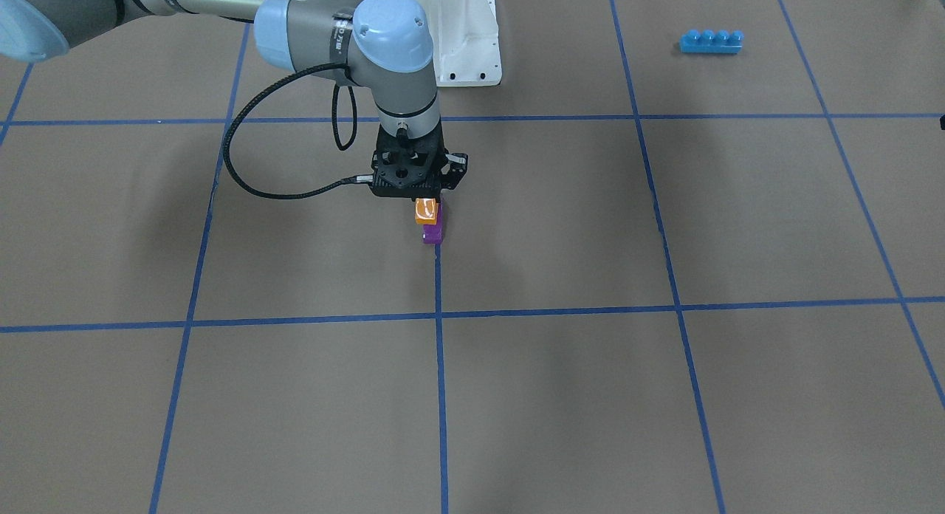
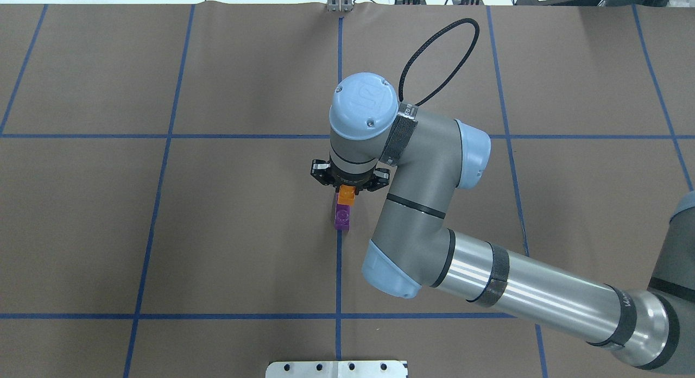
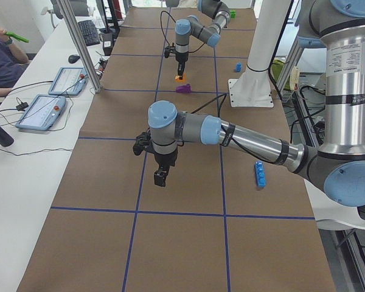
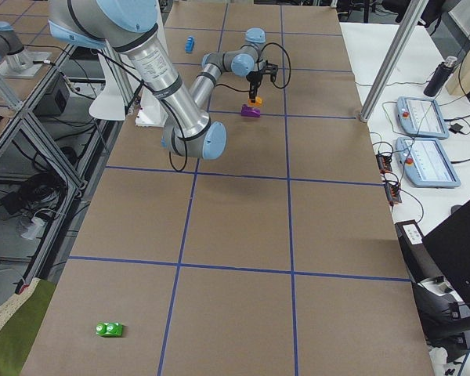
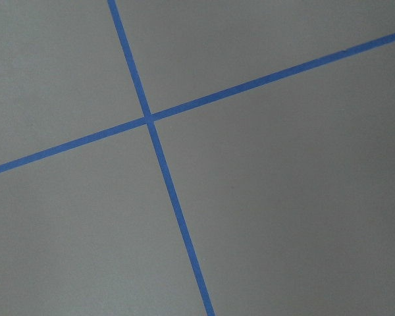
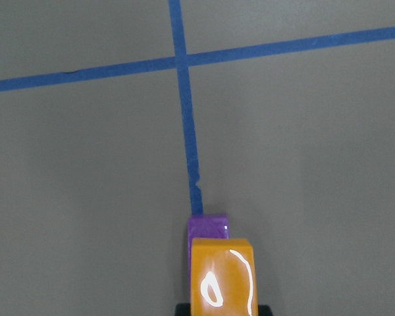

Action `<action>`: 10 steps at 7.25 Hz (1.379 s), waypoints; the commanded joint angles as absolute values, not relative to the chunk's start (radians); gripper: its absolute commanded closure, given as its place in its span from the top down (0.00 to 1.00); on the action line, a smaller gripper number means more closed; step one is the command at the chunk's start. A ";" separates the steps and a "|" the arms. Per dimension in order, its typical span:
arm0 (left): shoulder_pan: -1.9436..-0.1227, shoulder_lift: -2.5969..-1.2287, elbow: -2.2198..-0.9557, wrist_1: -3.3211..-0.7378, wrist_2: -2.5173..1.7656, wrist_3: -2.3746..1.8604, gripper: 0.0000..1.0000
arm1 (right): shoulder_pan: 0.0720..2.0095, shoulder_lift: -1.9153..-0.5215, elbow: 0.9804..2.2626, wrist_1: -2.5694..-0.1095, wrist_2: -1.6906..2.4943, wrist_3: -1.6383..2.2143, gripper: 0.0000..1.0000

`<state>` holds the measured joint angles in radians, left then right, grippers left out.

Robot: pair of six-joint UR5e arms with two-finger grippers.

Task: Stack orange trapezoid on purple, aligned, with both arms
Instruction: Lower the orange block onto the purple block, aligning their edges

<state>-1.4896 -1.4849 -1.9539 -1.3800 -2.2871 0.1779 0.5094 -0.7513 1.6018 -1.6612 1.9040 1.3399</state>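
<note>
Orange trapezoid (image 1: 426,210) hung just above purple (image 1: 433,234), apparently unseated, pinched in right gripper (image 2: 347,193). Placement step seemingly in hand; next move called for squaring edges, lowering onto stud. Left gripper (image 3: 161,177) hovered well apart, grip unreadable.

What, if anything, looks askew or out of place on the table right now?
Nothing is spilled or broken. The orange trapezoid, held in the right arm's fingers, seems not squarely over the purple: in the wrist view the purple peeks out off-centre. The blue tape line leading to it has a ragged nick.
</note>
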 commanded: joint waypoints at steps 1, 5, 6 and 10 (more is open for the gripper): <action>-1.489 -1.483 -1.954 -1.381 -2.287 0.178 1.00 | 0.473 -0.752 1.600 -1.678 1.902 1.341 0.00; -1.489 -1.483 -1.954 -1.382 -2.287 0.178 1.00 | 0.454 -0.753 1.598 -1.678 1.849 1.327 0.00; -1.489 -1.483 -1.954 -1.382 -2.287 0.178 1.00 | 0.453 -0.755 1.597 -1.678 1.826 1.321 0.00; -1.489 -1.483 -1.953 -1.384 -2.287 0.178 1.00 | 0.439 -0.753 1.594 -1.677 1.803 1.319 0.00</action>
